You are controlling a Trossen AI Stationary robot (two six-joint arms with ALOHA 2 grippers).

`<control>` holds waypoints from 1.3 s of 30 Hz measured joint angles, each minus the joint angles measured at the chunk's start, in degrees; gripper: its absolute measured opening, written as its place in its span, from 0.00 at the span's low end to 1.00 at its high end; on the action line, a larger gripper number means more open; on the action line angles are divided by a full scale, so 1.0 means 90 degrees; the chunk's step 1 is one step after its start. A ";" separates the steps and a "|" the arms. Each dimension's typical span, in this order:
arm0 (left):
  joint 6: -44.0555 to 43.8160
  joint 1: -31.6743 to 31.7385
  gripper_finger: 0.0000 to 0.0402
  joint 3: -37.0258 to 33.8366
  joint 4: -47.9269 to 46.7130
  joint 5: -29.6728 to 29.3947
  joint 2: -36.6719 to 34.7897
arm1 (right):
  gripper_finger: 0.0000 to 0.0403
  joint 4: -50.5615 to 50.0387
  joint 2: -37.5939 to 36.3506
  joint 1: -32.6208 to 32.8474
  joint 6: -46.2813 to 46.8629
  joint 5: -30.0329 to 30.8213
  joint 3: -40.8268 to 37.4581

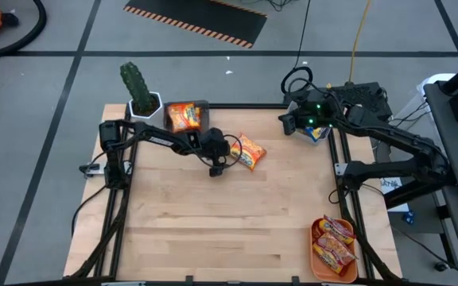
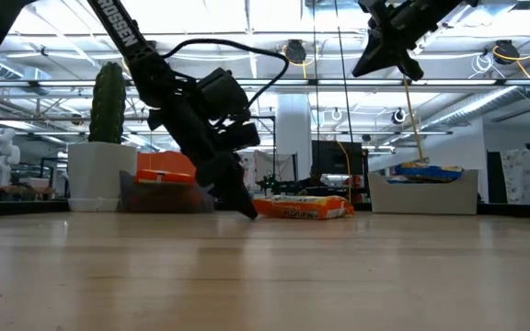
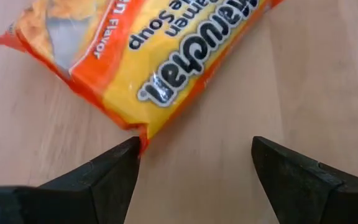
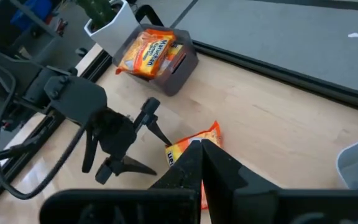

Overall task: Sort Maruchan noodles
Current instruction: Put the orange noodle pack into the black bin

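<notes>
An orange noodle packet lies flat on the table, just right of the grey bin that already holds another packet. The left tool sits low at the packet's corner, spread wide, holding nothing. It should straddle the packet's narrow edge squarely before closing. The right tool hangs clamped shut and empty, well right of the packet.

Robotics lab: floor hazard tape, ceiling trusses

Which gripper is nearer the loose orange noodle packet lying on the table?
Left. The left gripper sits open right beside the orange packet; the right gripper, shut, hangs raised near the table's far right corner.
</notes>
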 joint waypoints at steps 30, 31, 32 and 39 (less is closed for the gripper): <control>-0.0760 0.0067 0.32 0.0001 0.0978 -0.0459 0.0382 | 0.00 -0.0226 0.0000 -0.0415 -0.1999 -0.0354 0.0000; -0.0814 0.0068 0.29 0.0001 0.0978 -0.0461 0.0382 | 0.00 -0.0223 0.0000 -0.0441 -0.2030 -0.0355 0.0000; -0.0903 0.0070 0.25 0.0001 0.0978 -0.0468 0.0382 | 0.00 -0.0224 0.0000 -0.0462 -0.2081 -0.0353 0.0000; -0.1254 0.0080 0.11 0.0001 0.0981 -0.0478 0.0380 | 0.00 -0.0223 0.0000 -0.0573 -0.2277 -0.0353 0.0000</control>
